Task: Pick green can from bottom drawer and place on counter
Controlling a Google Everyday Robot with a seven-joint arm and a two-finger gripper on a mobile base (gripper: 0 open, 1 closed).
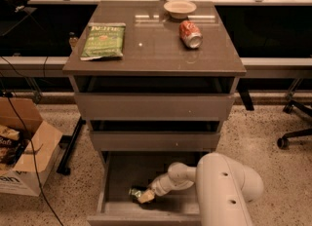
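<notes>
Pincer [146, 197] inside boxy bottom drawer [123, 172], at small metal green can [135, 191].

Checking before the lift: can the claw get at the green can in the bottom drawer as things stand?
Probably yes. The bottom drawer is pulled open, the claw is down inside it right at the green can, and nothing else shows between them. Whether it grips cannot be told.

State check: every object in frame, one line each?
bottom drawer: pulled open
green can: inside bottom drawer, beside gripper
gripper: down in bottom drawer, at green can
red can: on its side on counter
bowl: upright on counter
snack bag: flat on counter
cardboard box: flaps open
</notes>
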